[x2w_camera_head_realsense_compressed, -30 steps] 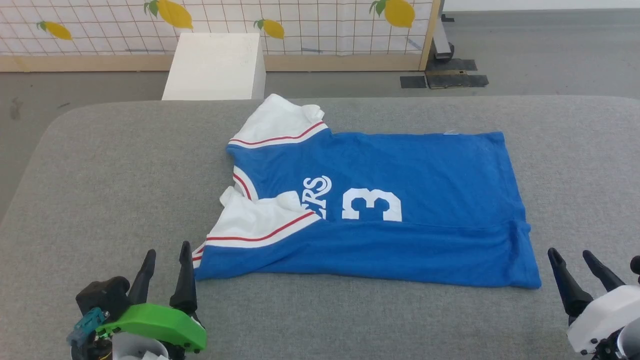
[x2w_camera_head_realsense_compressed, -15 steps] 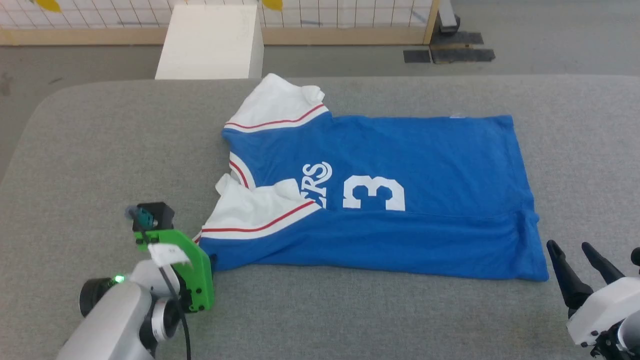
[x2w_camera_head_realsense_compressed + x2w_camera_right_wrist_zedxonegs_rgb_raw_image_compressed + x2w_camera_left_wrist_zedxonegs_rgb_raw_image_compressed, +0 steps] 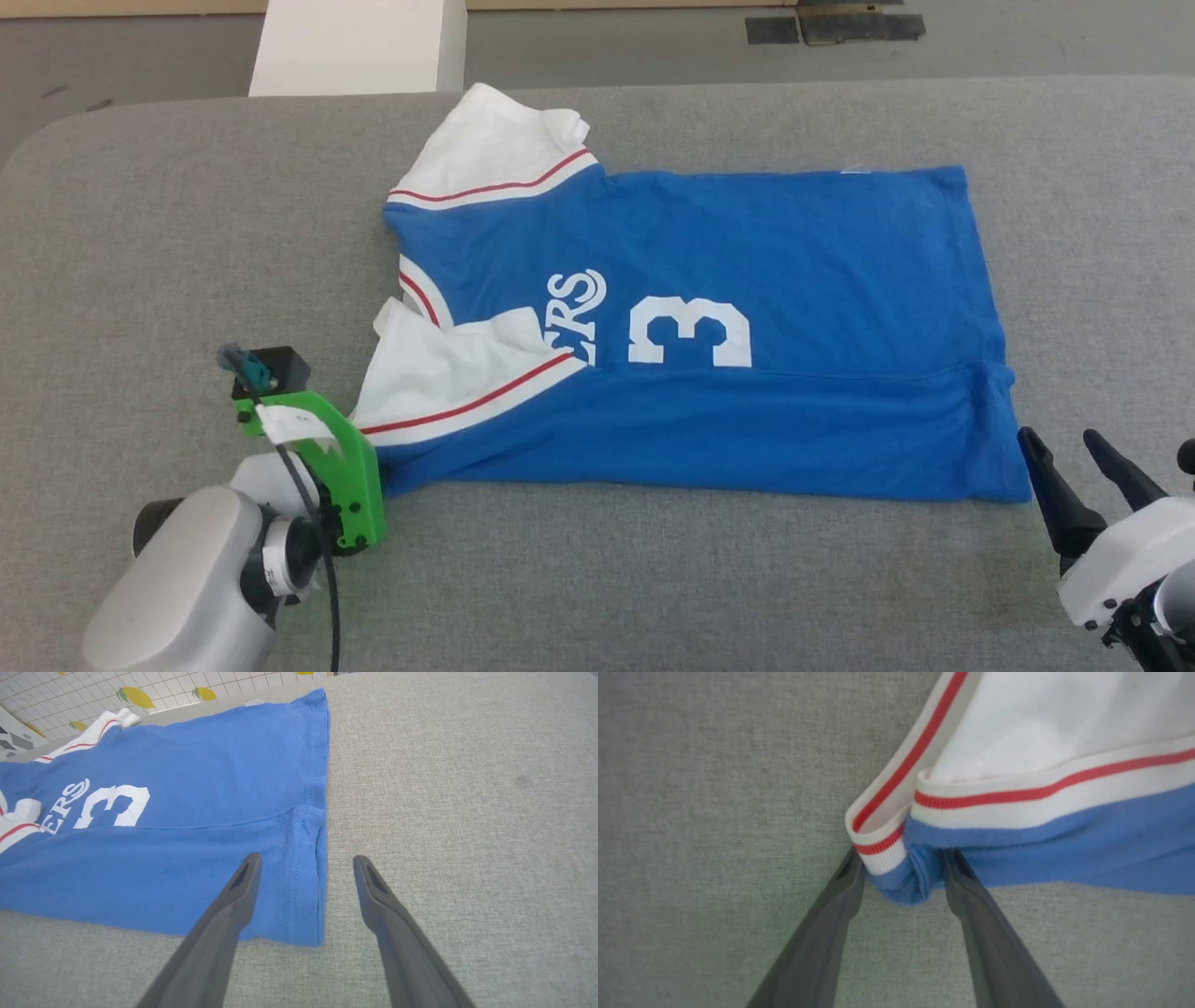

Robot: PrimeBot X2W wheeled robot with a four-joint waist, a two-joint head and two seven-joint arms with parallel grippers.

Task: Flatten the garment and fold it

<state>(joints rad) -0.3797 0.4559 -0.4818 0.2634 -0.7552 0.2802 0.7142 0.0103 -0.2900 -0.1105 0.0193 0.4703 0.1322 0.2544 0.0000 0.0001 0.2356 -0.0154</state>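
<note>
The garment point(image 3: 747, 252), royal blue with white sleeves, red-striped trim and a white 3, lies folded lengthwise on the grey table point(image 3: 187, 233), collar to the left. My left gripper point(image 3: 359, 476) points down at its near left corner. In the left wrist view, that gripper point(image 3: 903, 868) is open, its two fingers straddling the bunched corner of the garment point(image 3: 1064, 826) where blue cloth meets the striped cuff. My right gripper point(image 3: 1057, 439) is open just off the near right hem corner. In the right wrist view, it point(image 3: 307, 858) hovers over the hem of the garment point(image 3: 187, 812).
A white box point(image 3: 359, 47) stands on the floor beyond the table's far edge. Dark patches point(image 3: 840, 23) mark the floor at the back. A lemon-patterned tiled wall point(image 3: 117, 690) lies behind the table. Bare grey tabletop surrounds the garment on all sides.
The head camera has tilted down. My left arm lowered and turned at the garment's near left corner, fingers now pointing down around it. The right gripper has stayed put.
</note>
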